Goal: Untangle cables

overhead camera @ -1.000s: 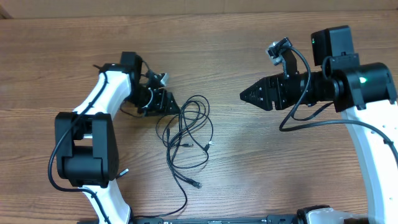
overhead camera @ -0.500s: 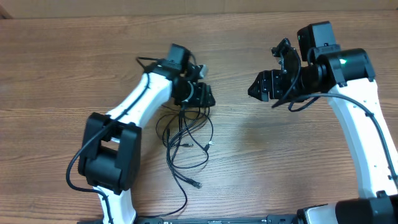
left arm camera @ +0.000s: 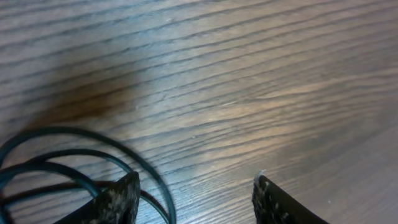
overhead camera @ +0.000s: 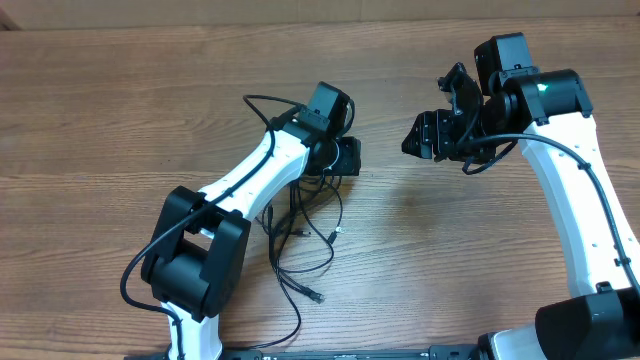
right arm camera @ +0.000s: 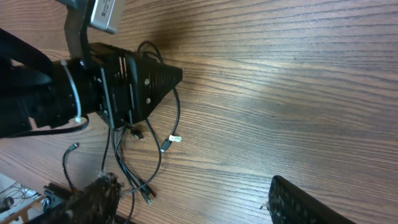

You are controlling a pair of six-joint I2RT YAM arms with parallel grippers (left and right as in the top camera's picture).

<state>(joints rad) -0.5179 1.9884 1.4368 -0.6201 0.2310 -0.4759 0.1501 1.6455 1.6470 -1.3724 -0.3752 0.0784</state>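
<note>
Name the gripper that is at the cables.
The left gripper: it sits at the cables' top loops; the right gripper hangs apart over the table.

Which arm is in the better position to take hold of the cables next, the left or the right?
Left, probably. The left gripper is open at the top of the cables, with loops beside one finger in its wrist view. The right gripper, also open, hovers over the table, apart from them.
</note>
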